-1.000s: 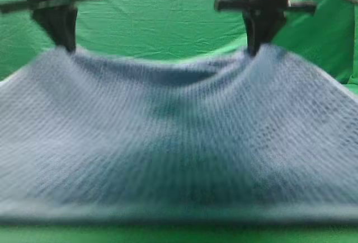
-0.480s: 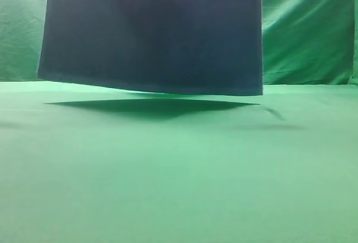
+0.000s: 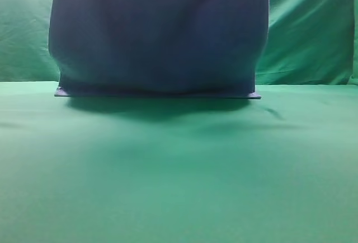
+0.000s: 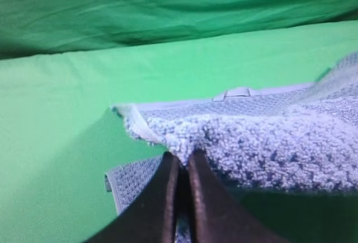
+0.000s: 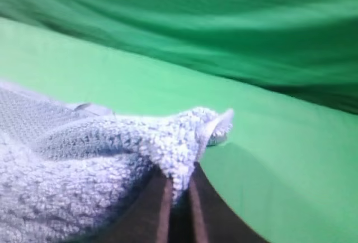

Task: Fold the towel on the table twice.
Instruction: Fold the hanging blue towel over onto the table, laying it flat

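The blue-grey towel [image 3: 156, 36] hangs like a curtain in the exterior high view. Its lower edge rests on the green table [image 3: 179, 170] at the back, and the cloth bulges slightly above it. Both grippers are above that view's top edge. In the left wrist view my left gripper [image 4: 180, 164] is shut on a corner of the towel [image 4: 268, 142], with a lower layer of towel underneath. In the right wrist view my right gripper [image 5: 179, 190] is shut on the other corner of the towel [image 5: 84, 164].
A wrinkled green backdrop [image 3: 307, 30] stands upright behind the table. Bare green table surface stretches from the towel's lower edge to the front of the view and out to both sides.
The towel, held spread out close to the camera, was lifted clear of the table. It has now come down so its lower edge rests on the table and the cloth bulges.
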### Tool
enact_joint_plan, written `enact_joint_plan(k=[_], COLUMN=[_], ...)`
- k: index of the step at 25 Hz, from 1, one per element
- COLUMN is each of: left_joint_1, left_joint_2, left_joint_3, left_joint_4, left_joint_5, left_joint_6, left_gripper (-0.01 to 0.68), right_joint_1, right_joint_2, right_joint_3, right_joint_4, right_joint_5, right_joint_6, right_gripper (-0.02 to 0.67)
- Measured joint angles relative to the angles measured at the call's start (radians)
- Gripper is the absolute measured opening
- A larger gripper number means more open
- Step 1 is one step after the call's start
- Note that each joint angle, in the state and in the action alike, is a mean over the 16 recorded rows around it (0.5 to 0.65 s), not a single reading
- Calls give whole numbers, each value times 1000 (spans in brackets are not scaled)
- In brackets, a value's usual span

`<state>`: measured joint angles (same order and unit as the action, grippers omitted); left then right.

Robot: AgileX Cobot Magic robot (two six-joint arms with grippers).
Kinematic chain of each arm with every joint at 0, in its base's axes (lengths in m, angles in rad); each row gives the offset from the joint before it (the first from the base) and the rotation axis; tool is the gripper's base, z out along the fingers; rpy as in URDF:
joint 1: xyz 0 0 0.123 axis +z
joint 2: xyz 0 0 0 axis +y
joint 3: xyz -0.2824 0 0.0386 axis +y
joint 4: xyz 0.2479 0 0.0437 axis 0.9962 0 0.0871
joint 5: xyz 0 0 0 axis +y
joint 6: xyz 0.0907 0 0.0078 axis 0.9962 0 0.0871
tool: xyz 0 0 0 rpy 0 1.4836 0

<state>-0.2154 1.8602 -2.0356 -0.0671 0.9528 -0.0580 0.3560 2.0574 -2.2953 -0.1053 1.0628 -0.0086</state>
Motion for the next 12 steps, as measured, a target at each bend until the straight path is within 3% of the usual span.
enact_joint_plan(k=[7,12], left_joint_1=[-1,-1], left_joint_2=[-154,-317], left_joint_3=[233,436], left_joint_4=[-2,-10], left_joint_5=[-52,-103], left_joint_6=[-10,-11], left_gripper=[0,0], right_joint_1=[8,35], right_joint_2=[-82,-197], right_joint_3=[83,230], right_joint_4=[6,6], right_joint_5=[105,106], right_joint_6=[7,26], right_gripper=[0,0])
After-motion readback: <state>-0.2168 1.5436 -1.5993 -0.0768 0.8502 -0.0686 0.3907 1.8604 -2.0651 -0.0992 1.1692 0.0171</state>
